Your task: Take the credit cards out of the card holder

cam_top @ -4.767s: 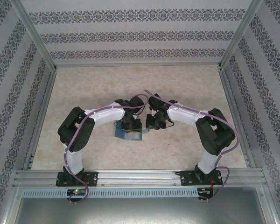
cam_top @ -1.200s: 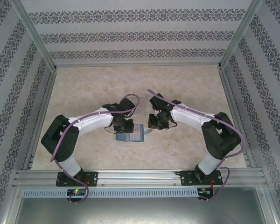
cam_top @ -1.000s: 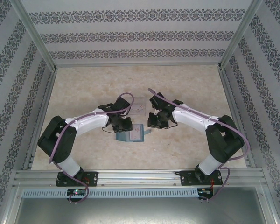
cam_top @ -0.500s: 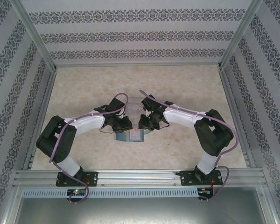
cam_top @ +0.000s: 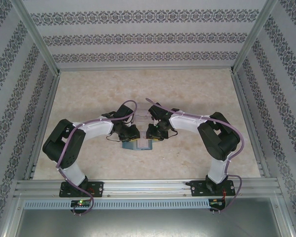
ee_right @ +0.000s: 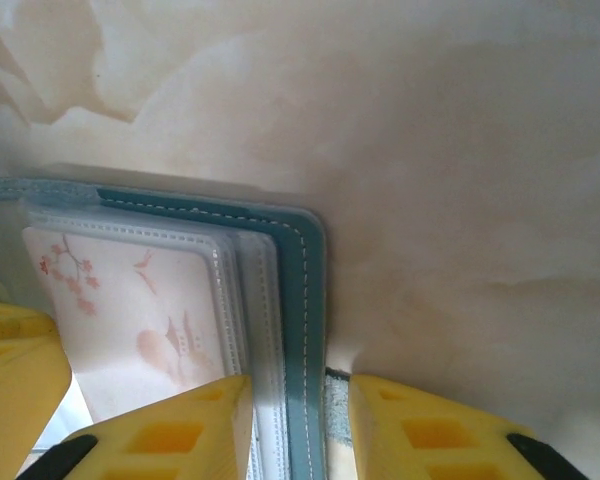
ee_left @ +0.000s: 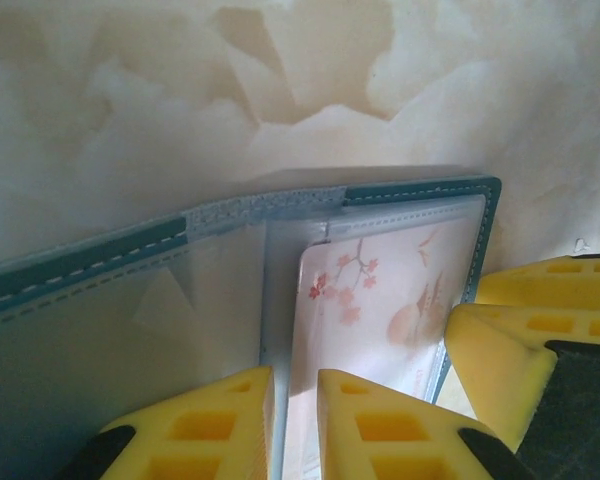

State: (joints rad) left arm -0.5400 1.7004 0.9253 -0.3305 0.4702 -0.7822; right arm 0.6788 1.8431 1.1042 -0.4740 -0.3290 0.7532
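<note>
The small teal-blue bifold card holder (cam_top: 138,144) lies open and flat on the pale marbled worktop (cam_top: 197,98), near the front and midway between the two arms. Both wrists lean in over it.

In the left wrist view, a pale whitish credit card (ee_left: 370,300) printed with faint reddish blossom marks sits mostly inside a clear plastic sleeve (ee_left: 220,300) of the card holder, with a strip of its inner edge past the sleeve's mouth. The left end effector (ee_left: 292,385) is narrow, its yellow fingers nearly together with the sleeve's inner seam between them. I cannot tell whether they are clamping it or only pressing on it.

In the right wrist view, the right end effector (ee_right: 300,390) is set a little wider and straddles the stitched teal outer edge and the stacked sleeve edges. The credit card lies to one side of that gap, not in it. I cannot tell whether these fingers are gripping the edge.

A pale, clear-looking object (cam_top: 143,115) rests on the worktop just beyond the card holder, too small to tell what it is or what it holds.

My judgement is that the extraction itself is not yet done for this credit card. The holder is open and braced, and what remains is to catch the card's edge, slide it free and set it down, then deal with any others I cannot see.
</note>
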